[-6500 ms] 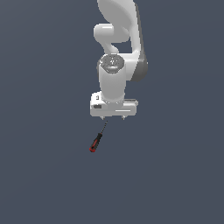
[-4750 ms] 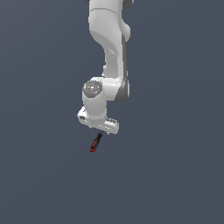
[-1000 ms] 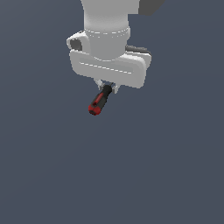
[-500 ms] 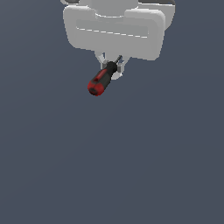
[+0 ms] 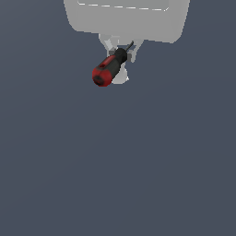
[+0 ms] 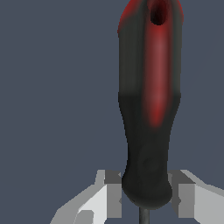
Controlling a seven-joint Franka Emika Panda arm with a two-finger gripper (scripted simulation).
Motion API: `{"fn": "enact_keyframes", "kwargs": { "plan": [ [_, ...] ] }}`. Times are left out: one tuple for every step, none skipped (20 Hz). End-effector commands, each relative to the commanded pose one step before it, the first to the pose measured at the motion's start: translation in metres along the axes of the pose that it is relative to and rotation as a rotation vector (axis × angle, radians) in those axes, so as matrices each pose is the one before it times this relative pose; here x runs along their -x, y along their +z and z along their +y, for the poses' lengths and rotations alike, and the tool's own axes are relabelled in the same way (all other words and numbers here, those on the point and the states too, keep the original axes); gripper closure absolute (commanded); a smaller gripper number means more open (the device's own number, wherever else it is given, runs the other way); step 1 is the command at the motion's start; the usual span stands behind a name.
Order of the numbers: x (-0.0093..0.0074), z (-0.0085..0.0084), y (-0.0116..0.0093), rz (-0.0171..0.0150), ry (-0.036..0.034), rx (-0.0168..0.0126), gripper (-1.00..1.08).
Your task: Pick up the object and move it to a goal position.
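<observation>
Pick done, judging by now-frames: screwdriver [image 5: 109, 69] off any surface, hanging in upper-centre of exterior view just under the white end effector [image 5: 120, 51], handle angled down toward that view's left, red butt end nearest camera. End effector clenched on screwdriver, grip at the black neck of handle near where the thin shaft starts; fingers only partly visible behind the handle in exterior view. Left to do: carry to goal and hold there. No goal marker visible in either view, so can't tell how far off it is or whether already reached. Nothing but flat grey-blue backdrop around; no tabletop edge or other items discernible. Wrist view adds what exterior can't: screwdriver [image 6: 150, 109] fills frame, running lengthwise away from the cam, black neck seated between the two pale fingers [image 6: 106, 194], one each side, touching or v. close to the neck, shaft stub just visible below the neck at frame's lower edge. Also shows a hole in the red butt end + red stripe down the black grip. Exterior view adds what wrist can't: overall tilt of the tool relative to the end effector body, and that the arm body sits at the top of frame, cropped, so arm pose beyond the palm not readable. Grip looks centred, no visible slip.
</observation>
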State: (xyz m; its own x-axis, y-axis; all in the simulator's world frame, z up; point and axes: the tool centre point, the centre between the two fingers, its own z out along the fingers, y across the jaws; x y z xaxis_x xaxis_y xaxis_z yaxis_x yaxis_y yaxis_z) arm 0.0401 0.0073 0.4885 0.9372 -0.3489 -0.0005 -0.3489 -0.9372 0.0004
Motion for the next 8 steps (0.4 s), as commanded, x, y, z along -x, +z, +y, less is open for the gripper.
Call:
{"fn": "enact_keyframes", "kwargs": {
  "plan": [
    [-0.00061, -0.00100, -0.00531, 0.00054, 0.00011, -0.00016, 1.08],
    [-0.00021, -0.00029, -0.00124, 0.00000, 0.00000, 0.00000, 1.08],
    [-0.00019, -0.00024, -0.00100, 0.00000, 0.00000, 0.00000, 1.08],
    [-0.00017, -0.00020, -0.00078, 0.00000, 0.00000, 0.00000, 1.08],
    [-0.00014, -0.00015, -0.00057, 0.00000, 0.00000, 0.00000, 1.08],
    [-0.00011, -0.00011, -0.00038, 0.00000, 0.00000, 0.00000, 1.08],
    [-0.00007, -0.00006, -0.00021, 0.00000, 0.00000, 0.00000, 1.08],
    [-0.00002, -0.00002, -0.00007, 0.00000, 0.00000, 0.00000, 1.08]
  ]
}}
